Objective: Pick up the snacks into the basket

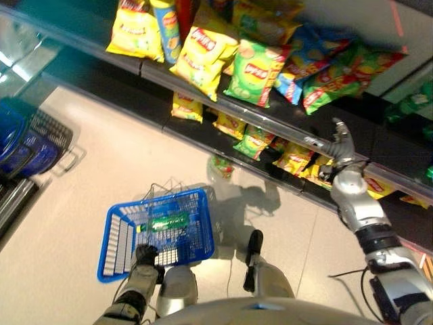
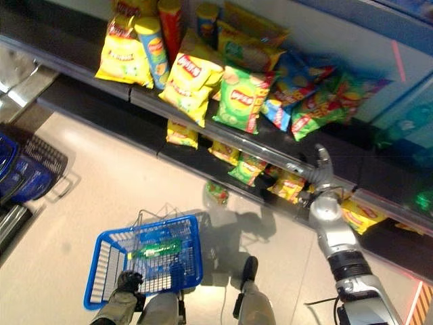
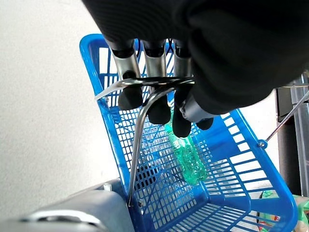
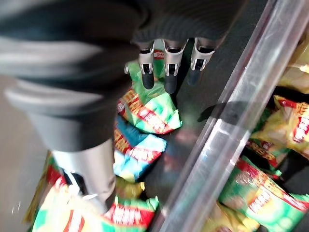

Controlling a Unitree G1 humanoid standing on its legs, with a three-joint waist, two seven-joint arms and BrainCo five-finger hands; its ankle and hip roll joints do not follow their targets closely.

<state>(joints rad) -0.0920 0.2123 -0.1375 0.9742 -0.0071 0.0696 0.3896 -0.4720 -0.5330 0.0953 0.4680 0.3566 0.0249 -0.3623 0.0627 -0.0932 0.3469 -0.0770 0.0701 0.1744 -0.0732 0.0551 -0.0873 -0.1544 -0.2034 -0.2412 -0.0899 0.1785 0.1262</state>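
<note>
A blue plastic basket (image 1: 111,245) hangs low in front of me, with a green bottle (image 1: 162,222) lying in it. My left hand (image 3: 126,53) is shut on the basket's wire handle (image 3: 145,83), with the green bottle (image 3: 188,162) showing below the fingers. My right hand (image 1: 340,145) is raised at the front rail of the upper shelf, fingers straight and holding nothing. Past its fingers (image 4: 166,65) lie a green-and-red snack bag (image 4: 149,111) and a blue one (image 4: 137,152) on the dark shelf. Yellow and green chip bags (image 1: 254,71) crowd the upper shelf.
A metal shelf rail (image 4: 227,121) runs beside my right hand. Small yellow and green bags (image 1: 252,141) line the bottom shelf. One green bag (image 1: 223,166) lies on the floor by the shelf base. Stacked blue baskets (image 1: 27,145) stand at the far left.
</note>
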